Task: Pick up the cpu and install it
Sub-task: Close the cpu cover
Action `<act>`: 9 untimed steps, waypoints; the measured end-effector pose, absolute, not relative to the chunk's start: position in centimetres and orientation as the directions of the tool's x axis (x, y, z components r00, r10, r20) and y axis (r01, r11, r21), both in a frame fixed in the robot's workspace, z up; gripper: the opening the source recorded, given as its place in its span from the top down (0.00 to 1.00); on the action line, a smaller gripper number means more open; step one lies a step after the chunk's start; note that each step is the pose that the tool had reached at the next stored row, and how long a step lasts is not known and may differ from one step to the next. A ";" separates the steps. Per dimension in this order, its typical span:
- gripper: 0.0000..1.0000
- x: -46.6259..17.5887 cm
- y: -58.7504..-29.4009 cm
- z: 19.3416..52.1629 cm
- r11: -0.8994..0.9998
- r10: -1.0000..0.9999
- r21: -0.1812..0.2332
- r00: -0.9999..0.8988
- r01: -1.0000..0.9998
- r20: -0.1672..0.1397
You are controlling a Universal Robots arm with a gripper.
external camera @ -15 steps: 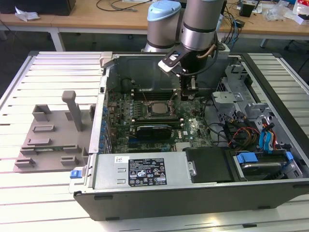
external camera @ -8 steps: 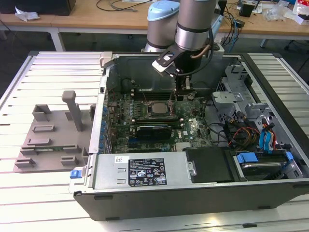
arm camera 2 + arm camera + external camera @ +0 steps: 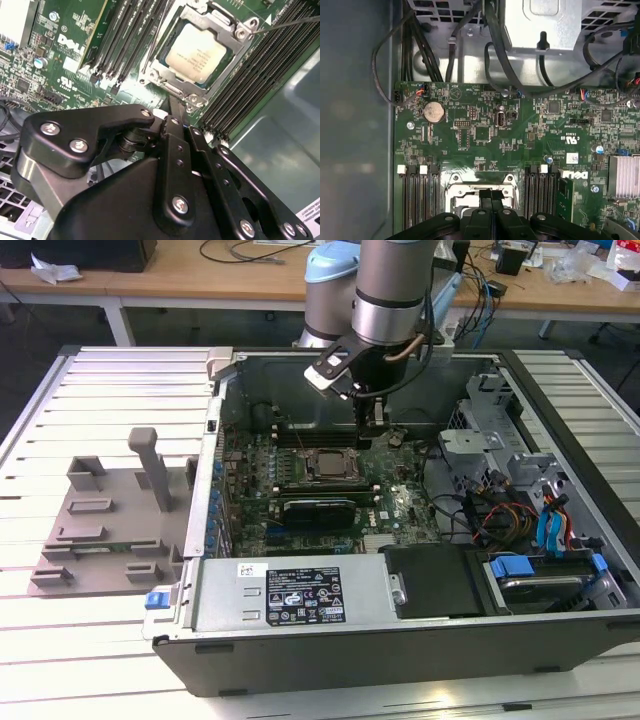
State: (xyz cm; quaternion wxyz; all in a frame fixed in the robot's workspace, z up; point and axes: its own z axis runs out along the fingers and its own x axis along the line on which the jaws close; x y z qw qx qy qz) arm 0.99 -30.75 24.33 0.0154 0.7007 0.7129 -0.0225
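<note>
1. My tool (image 3: 172, 102) is clenched. In both wrist views its two black fingers lie pressed together with nothing between them, so I am carrying nothing.
2. The tips hang over the edge of the socket frame (image 3: 167, 86), beside one corner. They look clear of the chip, but I cannot tell whether they brush the frame.
3. The cpu (image 3: 196, 52) lies seated inside that frame, not in my grasp. In the exterior view it sits near the middle of the motherboard (image 3: 485, 135), just toward the exterior view's left of my tool.
4. It lies flat with its pale metal top facing up at me and its edges square with the frame. It is close to square, so I see no real long axis. Its sides run in line with the memory slots (image 3: 250, 85) on both sides of it.
5. I judge that the picking and placing are done and the work is at the seating end. Whether the thin lever wire (image 3: 287, 22) is latched, I cannot tell.
6. Any move here calls for keeping my tips off the chip's top and clear of that wire and the slots.
7. Further out, the computer case (image 3: 560, 640) lies open on the slatted desk (image 3: 60, 660), with the grey tray (image 3: 100, 530) beside it.
</note>
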 end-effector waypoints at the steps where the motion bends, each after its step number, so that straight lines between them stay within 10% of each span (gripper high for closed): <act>1: 0.89 0.9 -30.8 24.3 0.017 0.998 -0.011 -0.018 1.000 -0.054; 9: 0.89 -0.2 -30.8 24.3 0.017 0.998 -0.011 -0.018 1.000 -0.054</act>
